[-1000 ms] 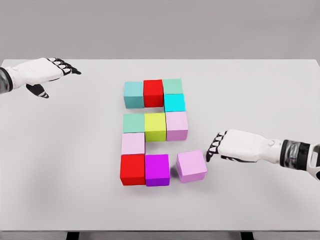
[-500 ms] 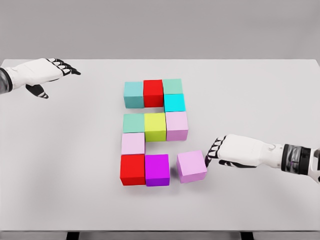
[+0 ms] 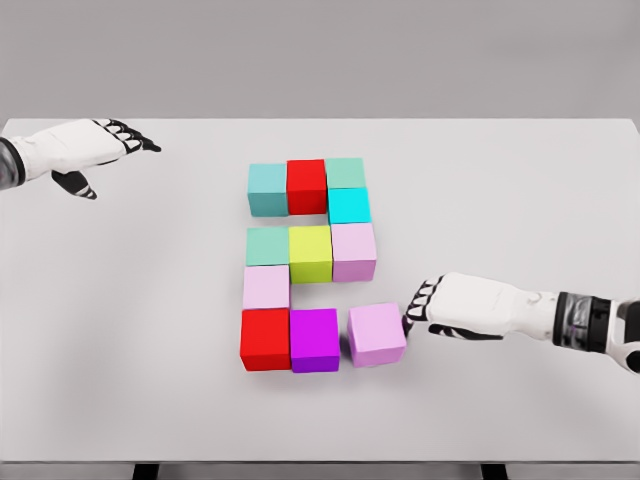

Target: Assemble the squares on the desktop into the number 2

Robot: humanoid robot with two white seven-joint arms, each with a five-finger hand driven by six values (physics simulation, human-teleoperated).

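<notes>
Coloured cubes lie on the white desk (image 3: 520, 190) in a blocky figure. The top row is teal (image 3: 267, 189), red (image 3: 306, 186) and green (image 3: 345, 172), with a cyan cube (image 3: 349, 206) below the green. The middle row is green (image 3: 267, 246), yellow (image 3: 310, 252) and pink (image 3: 353, 250). Under it a pale pink cube (image 3: 266, 287) stands over a red one (image 3: 265, 339), beside a magenta one (image 3: 314, 340). A loose lilac cube (image 3: 377, 334) sits just right of the magenta one, slightly apart. My right hand (image 3: 418, 308) has its curled fingertips against that cube's right side. My left hand (image 3: 118, 138) hovers flat at the far left.
The desk's front edge runs along the bottom of the view. Its far edge lies behind the cubes. Bare desk surface stretches to the left and right of the figure.
My right hand has slid left and lower, pushing the lilac cube leftward and squaring it up next to the magenta cube. The left hand has hardly moved.
</notes>
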